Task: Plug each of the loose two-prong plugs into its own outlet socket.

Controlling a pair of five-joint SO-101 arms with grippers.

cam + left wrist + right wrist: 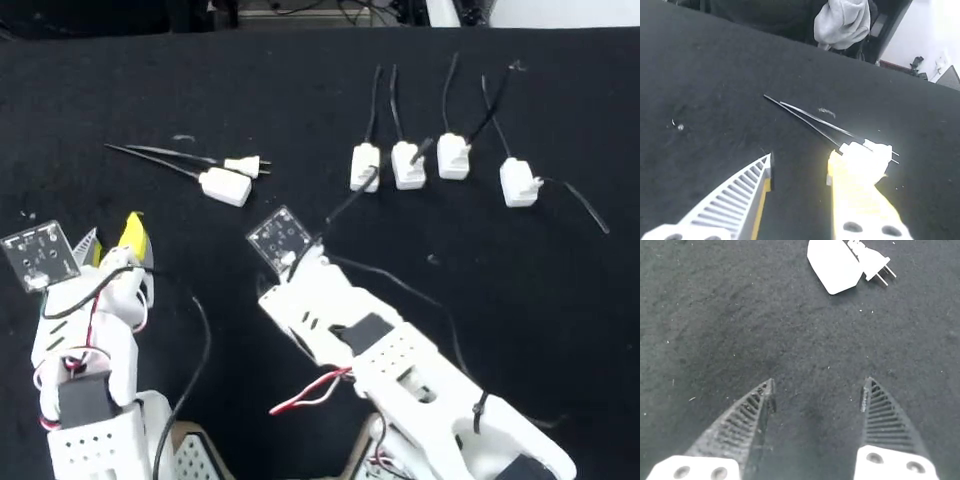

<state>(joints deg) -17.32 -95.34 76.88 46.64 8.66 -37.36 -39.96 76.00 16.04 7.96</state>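
Observation:
A loose two-prong plug (245, 165) lies left of the table's middle, right beside a white outlet socket (225, 186); both trail thin black cables to the left. My right gripper (817, 390) hovers open over bare cloth a short way from the socket (835, 265) and the plug (872, 262). My left gripper (110, 232), with one yellow finger (133, 235), stands open at the near left. In its wrist view the gripper (800, 165) has the socket (865, 157) just beyond the yellow fingertip.
Several more white socket blocks (408, 165) with black cables sit in a row at the far right, the last one (519, 182) a little apart. Square camera circuit boards sit on both wrists. Black cloth (120, 90) covers the table.

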